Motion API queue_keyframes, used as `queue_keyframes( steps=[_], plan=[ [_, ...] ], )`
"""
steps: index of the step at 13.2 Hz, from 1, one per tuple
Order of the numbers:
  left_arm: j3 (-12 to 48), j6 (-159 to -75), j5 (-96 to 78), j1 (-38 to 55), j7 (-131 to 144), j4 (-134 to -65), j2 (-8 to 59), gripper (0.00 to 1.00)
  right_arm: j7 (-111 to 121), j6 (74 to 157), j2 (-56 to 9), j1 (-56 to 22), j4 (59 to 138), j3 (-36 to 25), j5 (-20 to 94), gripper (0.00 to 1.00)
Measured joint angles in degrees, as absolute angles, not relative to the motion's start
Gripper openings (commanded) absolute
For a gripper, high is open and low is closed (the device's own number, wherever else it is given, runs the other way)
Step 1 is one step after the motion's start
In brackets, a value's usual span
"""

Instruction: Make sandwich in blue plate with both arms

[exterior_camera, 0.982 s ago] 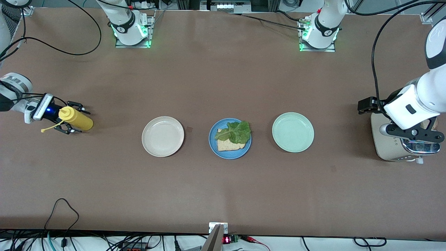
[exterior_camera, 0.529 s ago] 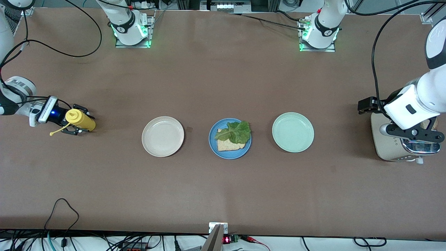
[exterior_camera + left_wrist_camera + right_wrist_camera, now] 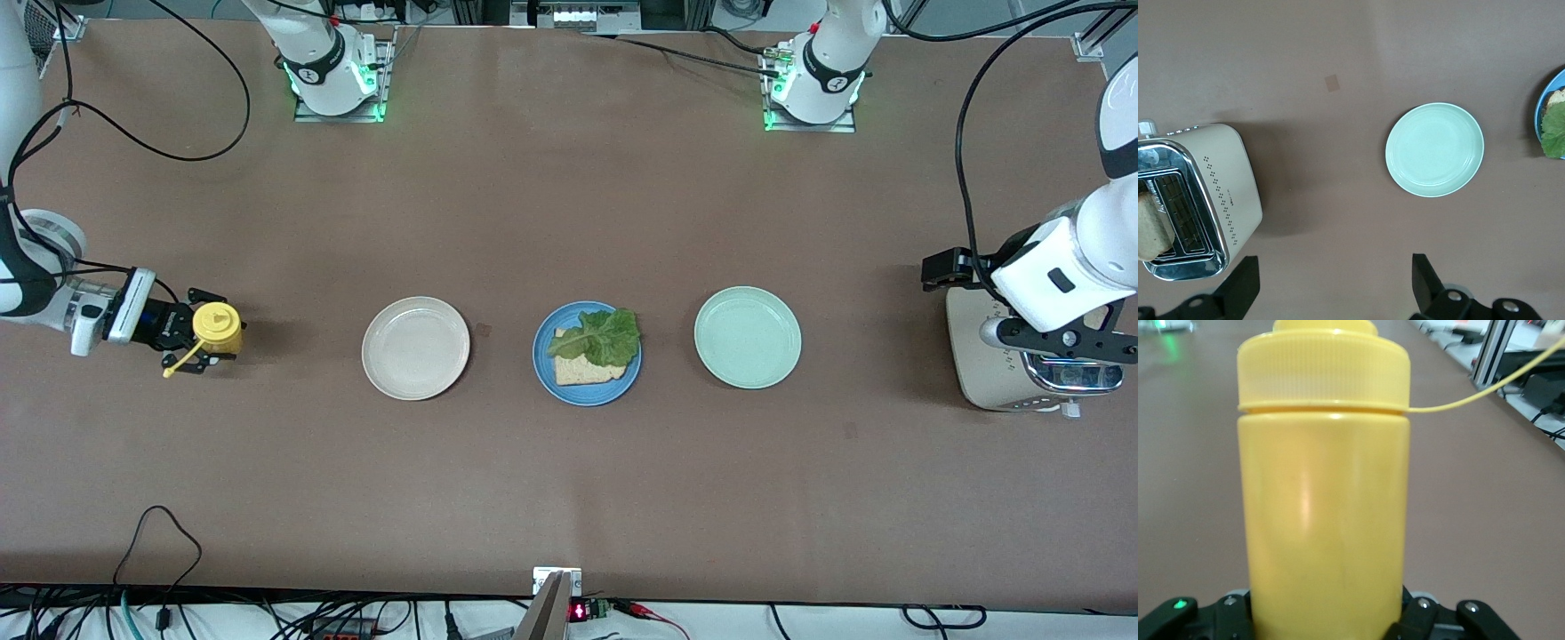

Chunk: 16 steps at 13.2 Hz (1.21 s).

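The blue plate (image 3: 544, 366) lies mid-table between two other plates. On it is one toasted bread slice (image 3: 578, 372) with a green lettuce leaf (image 3: 609, 336) on top. Plate edge (image 3: 1541, 110) and lettuce (image 3: 1555, 130) also show in the left wrist view. A second bread slice (image 3: 1151, 225) stands in a slot of the cream toaster (image 3: 1218, 193). My left gripper (image 3: 1335, 287) is open and empty, up over the toaster (image 3: 987, 373); it also shows in the front view (image 3: 1062, 347). My right gripper (image 3: 191, 333) is shut on an upright yellow squeeze bottle (image 3: 218, 327) (image 3: 1325, 493) at the right arm's end.
A cream-white plate (image 3: 415, 348) lies beside the blue plate toward the right arm's end. A pale mint-green plate (image 3: 747, 337) (image 3: 1435, 149) lies toward the left arm's end, between the blue plate and the toaster. Cables run along the table's edges.
My right gripper has tilted the yellow bottle a little and shifted it slightly lower in the front view. The left arm has edged slightly toward the table end.
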<state>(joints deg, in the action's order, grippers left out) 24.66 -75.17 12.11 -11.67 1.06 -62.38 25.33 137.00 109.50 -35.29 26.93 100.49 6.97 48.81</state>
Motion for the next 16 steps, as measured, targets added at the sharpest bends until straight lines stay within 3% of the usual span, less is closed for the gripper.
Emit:
queue_keyframes(
  steps=[7, 16],
  plan=[
    [24.6, -75.1, 12.1, -12.6, 1.1, -62.4, 25.3, 1.0, 105.6, 122.0, -22.3, 8.6, 102.0, 7.3, 27.2, 0.0],
    [24.7, -75.1, 12.1, -12.6, 1.1, -62.4, 25.4, 1.0, 57.7, 125.9, -21.1, -15.4, 103.8, 7.4, -2.9, 0.0]
  ],
)
